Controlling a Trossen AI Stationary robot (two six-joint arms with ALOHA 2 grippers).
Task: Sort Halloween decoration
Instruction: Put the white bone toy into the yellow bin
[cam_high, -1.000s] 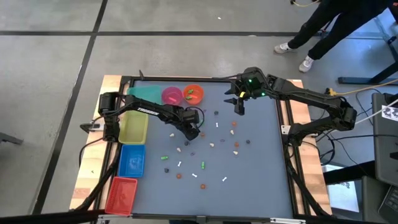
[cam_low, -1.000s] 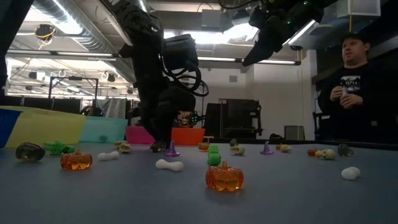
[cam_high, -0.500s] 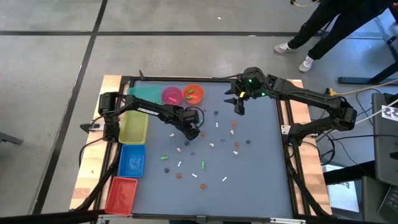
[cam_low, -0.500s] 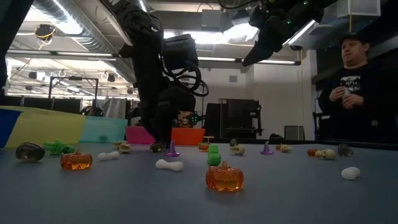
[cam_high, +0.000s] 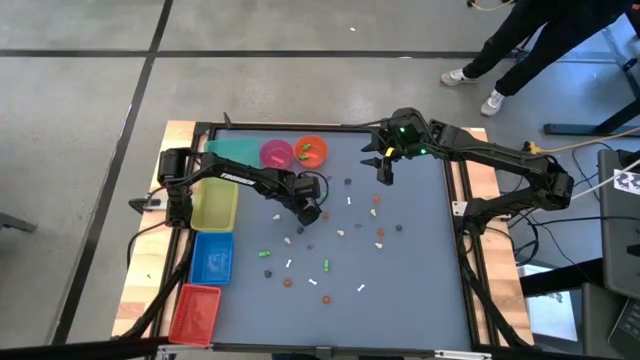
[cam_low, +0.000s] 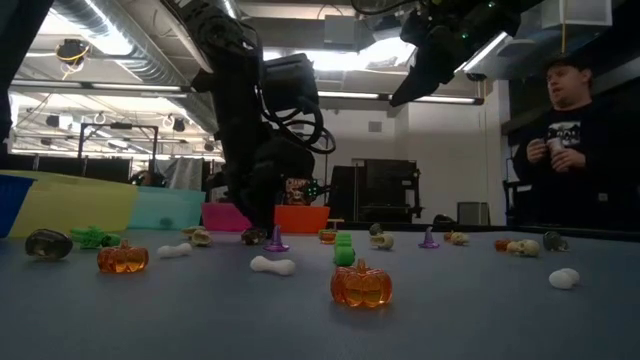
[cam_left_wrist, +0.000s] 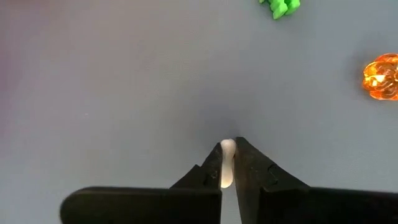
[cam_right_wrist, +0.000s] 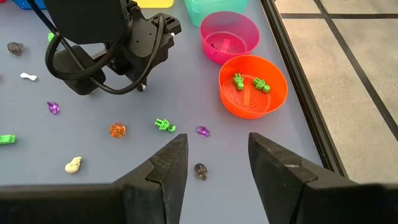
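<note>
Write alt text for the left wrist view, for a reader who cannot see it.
The left gripper is shut on a small white trinket, pinched between its two dark fingers just above the grey table. Farther off on the table lie a green trinket and an orange pumpkin trinket.

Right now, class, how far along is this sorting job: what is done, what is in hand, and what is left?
Done: two green trinkets lie in the orange bowl, and something pink lies in the pink bowl. In hand: the left gripper is shut on a small white trinket at the table. The right gripper hovers open near the bowls. Left: many trinkets remain scattered, including an orange pumpkin.
</note>
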